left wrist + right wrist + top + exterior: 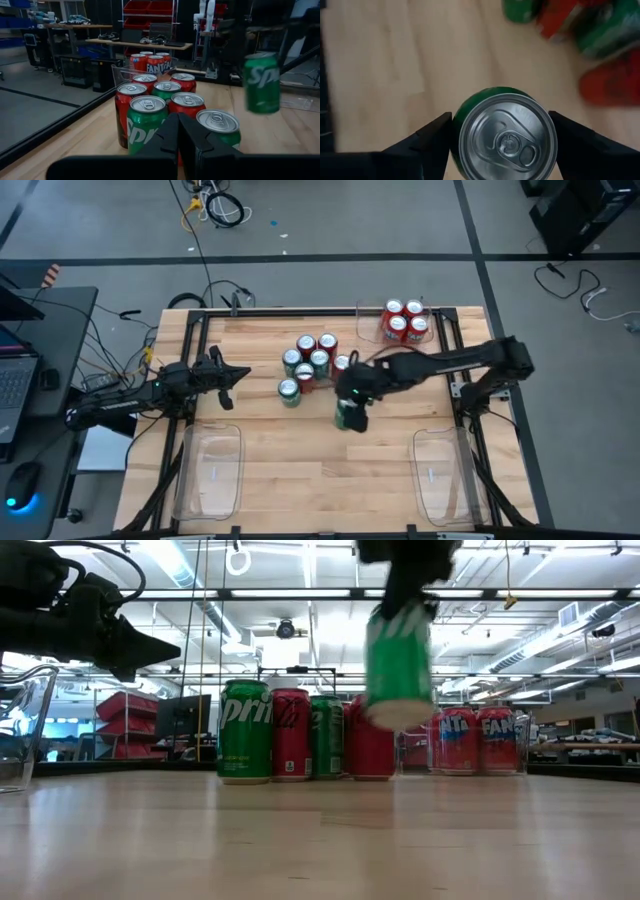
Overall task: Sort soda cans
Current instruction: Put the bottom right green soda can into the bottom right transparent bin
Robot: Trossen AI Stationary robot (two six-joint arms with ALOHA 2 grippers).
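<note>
Nearest, along the table's near edge: two clear plastic bins, one at near left [212, 480] and one at near right [440, 480], with no can visible in either.

A little farther in, right of centre: a green Sprite can [399, 660], upright and lifted clear of the wood, gripped from the sides by the right gripper [350, 402]. Hangs between the loose group and the near right bin, closer to the group.

Level with that, toward the left side: the left gripper [232, 376], clenched on nothing, waiting and pointing at the cans.

At mid-table: the unsorted cluster of soda cans [308, 363], seven standing close together, three green and four red as far as the overhead view allows.

Farthest, at the far right corner: a third clear bin [432, 330] holding four red Fanta cans [405, 322], upright and packed together.

Judged from this: roughly a third done. Four reds seemingly placed, first green in transit and probably bound for a near bin, though which one cannot be told. Left to do: setting this can down, then three more greens and four more reds out of the cluster.
</note>
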